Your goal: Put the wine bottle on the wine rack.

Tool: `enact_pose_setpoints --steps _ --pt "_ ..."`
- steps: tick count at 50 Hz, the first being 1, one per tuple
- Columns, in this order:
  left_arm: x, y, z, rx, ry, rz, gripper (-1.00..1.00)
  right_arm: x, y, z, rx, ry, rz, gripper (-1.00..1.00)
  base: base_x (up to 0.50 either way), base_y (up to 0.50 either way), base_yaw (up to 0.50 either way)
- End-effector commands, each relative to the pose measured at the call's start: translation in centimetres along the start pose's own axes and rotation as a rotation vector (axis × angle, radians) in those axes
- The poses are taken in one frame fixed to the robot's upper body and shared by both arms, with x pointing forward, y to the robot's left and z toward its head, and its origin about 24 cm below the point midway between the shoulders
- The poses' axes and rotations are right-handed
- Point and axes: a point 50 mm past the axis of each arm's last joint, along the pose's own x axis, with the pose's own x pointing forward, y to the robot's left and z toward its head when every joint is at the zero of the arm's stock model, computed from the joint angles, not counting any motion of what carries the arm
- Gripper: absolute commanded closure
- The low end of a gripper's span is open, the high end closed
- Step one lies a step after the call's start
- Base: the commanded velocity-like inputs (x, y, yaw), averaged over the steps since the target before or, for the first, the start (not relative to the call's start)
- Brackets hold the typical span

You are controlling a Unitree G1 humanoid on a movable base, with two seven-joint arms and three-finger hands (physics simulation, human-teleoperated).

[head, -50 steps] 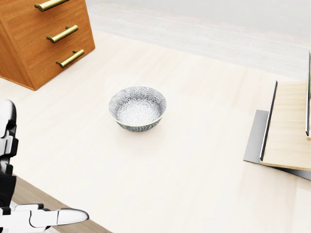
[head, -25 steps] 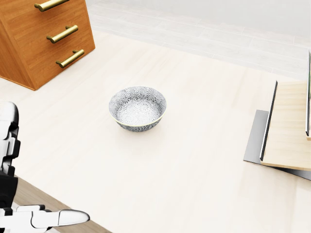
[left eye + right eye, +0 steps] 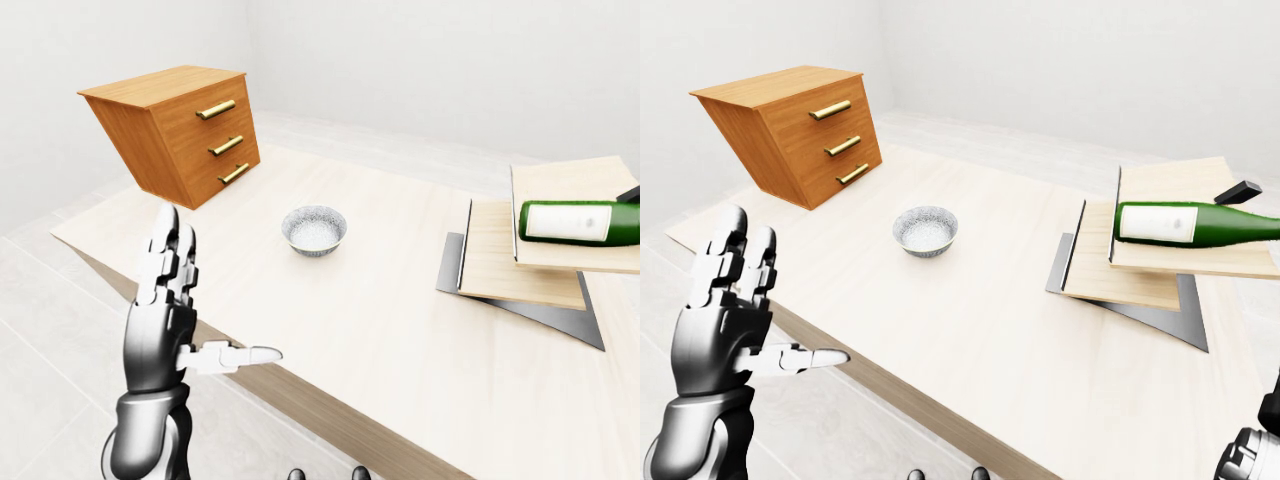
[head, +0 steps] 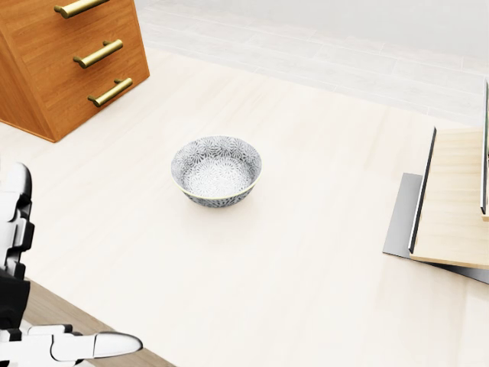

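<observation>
My head camera looks steeply down, close on the bowl [image 4: 217,170]. My eye cameras, set wider, share the whole table [image 3: 400,330].

Pale wooden table [image 3: 380,330] with drawer chest [image 3: 180,130], patterned bowl [image 3: 314,229], stepped wine rack [image 3: 525,270].

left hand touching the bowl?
Apart. The left-eye view shows the open left hand raised at the table's near edge, with bare tabletop between it and the bowl.

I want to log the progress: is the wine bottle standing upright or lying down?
Lying down. The wine bottle rests on its side across the wine rack.
</observation>
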Motion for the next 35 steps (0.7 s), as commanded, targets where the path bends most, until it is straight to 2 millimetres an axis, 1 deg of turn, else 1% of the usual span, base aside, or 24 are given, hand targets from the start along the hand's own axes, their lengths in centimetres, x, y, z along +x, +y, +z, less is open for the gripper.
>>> enact_pose_setpoints --steps 1,5,12,16,21,22,23,25,32,35 --pt "0.0 0.0 -0.2 -0.001 0.011 -0.001 -1.00 -0.1 -0.6 -0.1 -0.005 0.003 -0.013 -0.28 0.00 0.00 0.00" --pt "0.0 0.0 -0.2 -0.002 0.008 -0.001 -1.00 -0.2 -0.7 -0.2 -0.003 0.004 -0.018 -0.18 0.00 0.00 0.00" --pt "0.0 0.1 -0.1 0.000 0.006 -0.001 -1.00 -0.1 -0.8 -0.6 -0.007 0.013 -0.022 -0.29 0.00 0.00 0.00" --pt "0.0 0.1 -0.1 0.000 0.004 -0.001 -1.00 -0.2 -0.9 -0.7 -0.006 0.016 -0.026 -0.30 0.00 0.00 0.00" --pt "0.0 0.0 -0.1 -0.003 0.007 -0.002 -1.00 -0.2 -1.2 -1.0 0.003 0.024 -0.052 -0.44 0.00 0.00 0.00" --pt "0.0 0.0 -0.2 -0.003 0.008 -0.003 -1.00 -0.2 -1.1 -1.0 0.004 0.026 -0.051 -0.67 0.00 0.00 0.00" --pt "0.0 0.0 -0.1 -0.003 0.007 -0.003 -1.00 -0.1 -1.1 -1.1 -0.001 0.027 -0.051 -0.78 0.00 0.00 0.00" --pt "-0.1 0.0 -0.1 -0.004 0.004 -0.001 -1.00 -0.1 -1.0 -1.2 0.003 0.029 -0.053 -0.87 0.00 0.00 0.00" --pt "-0.1 0.2 -0.2 -0.007 0.010 0.001 -1.00 -0.2 -0.7 -1.7 0.000 0.039 -0.056 -0.99 0.00 0.00 0.00" --pt "-0.1 0.2 -0.2 -0.007 0.010 0.003 -1.00 -0.2 -0.7 -1.9 -0.005 0.043 -0.056 -1.00 0.00 0.00 0.00"
